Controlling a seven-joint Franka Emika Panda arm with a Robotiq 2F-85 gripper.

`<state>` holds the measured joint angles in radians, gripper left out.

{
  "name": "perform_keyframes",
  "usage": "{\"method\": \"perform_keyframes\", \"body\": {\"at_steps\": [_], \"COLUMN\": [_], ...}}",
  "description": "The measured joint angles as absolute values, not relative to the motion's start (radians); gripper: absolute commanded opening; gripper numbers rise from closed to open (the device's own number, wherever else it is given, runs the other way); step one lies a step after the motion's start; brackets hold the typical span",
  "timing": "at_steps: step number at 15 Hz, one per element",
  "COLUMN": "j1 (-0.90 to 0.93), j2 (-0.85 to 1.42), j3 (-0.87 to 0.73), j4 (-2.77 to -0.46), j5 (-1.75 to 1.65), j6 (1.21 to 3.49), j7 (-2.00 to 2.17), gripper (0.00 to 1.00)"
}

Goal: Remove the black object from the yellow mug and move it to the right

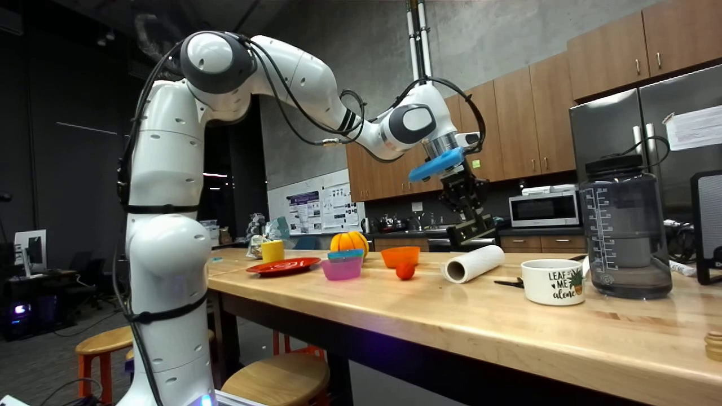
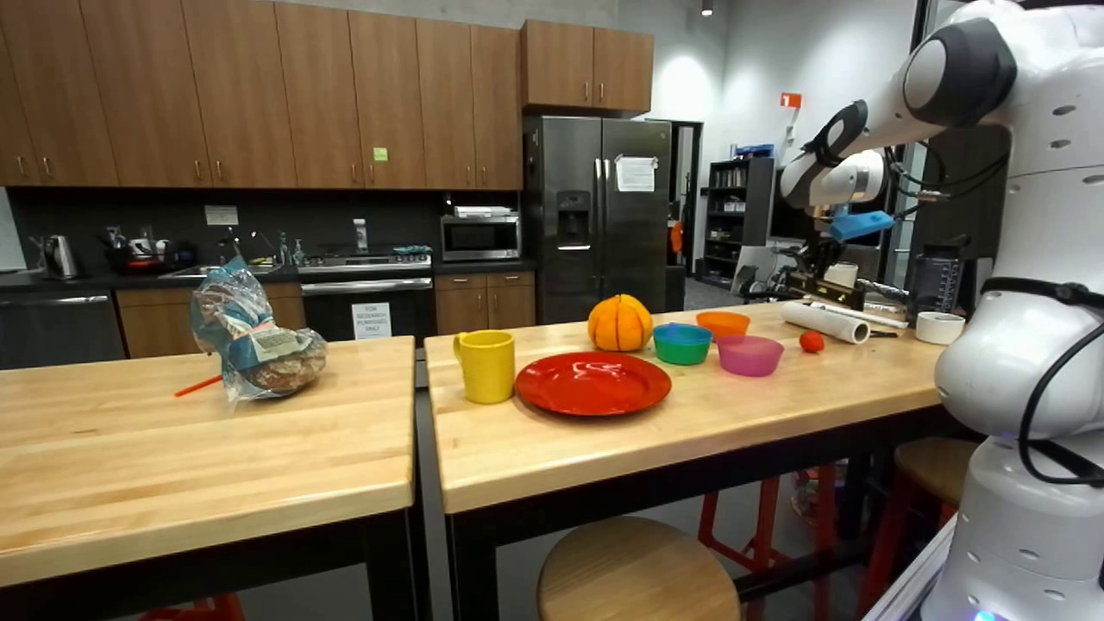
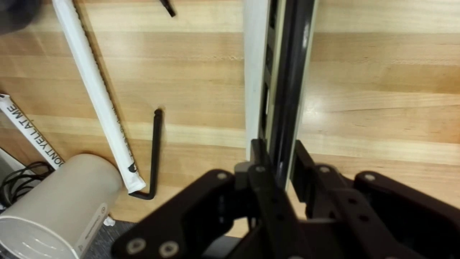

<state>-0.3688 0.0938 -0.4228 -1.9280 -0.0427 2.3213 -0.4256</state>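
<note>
The wrist view gives the grip close up: the gripper point(image 3: 279, 162) pinches the black object point(image 3: 291, 72) between its two fingertips, one at each long side, and the object runs from there toward twelve o'clock. That view also spells out a black hex key point(image 3: 155, 154) on the table point(image 3: 208, 90) at nine o'clock from the fingertips, with a white wrapped stick point(image 3: 96, 93) between ten and eleven from the key and a pale cylinder point(image 3: 68, 198) at eight from it. An exterior view shows the lettering on the white mug point(image 1: 544, 287), "LEAF ME alone", with a tinted bottle point(image 1: 626, 237) at two from that mug. The black object is a straight, narrow bar, glossy down its length, with beige edging and what look like slots along one side. It hangs over the table, well apart from the yellow mug point(image 2: 488, 371), at three o'clock from it in both exterior views. That mug stands upright, handle to about nine in an exterior view, just beside the red plate point(image 2: 595, 384) at the plate's nine o'clock. From the plate, a blue-rimmed green bowl point(image 2: 683, 351) and an orange bowl point(image 2: 723, 324) lie toward two, a pink bowl point(image 2: 750, 360) at three. The angles are too low to tell what lies at the bottom of the mugs or bowls.
</note>
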Motion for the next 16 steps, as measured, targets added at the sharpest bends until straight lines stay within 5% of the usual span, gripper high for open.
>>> {"method": "perform_keyframes", "body": {"at_steps": [16], "j1": [-0.453], "j2": [0.288], "j3": [-0.407], "j4": [-1.755], "j5": [-0.047], "j6": [2.236], "j7": [-0.445], "gripper": [0.05]}}
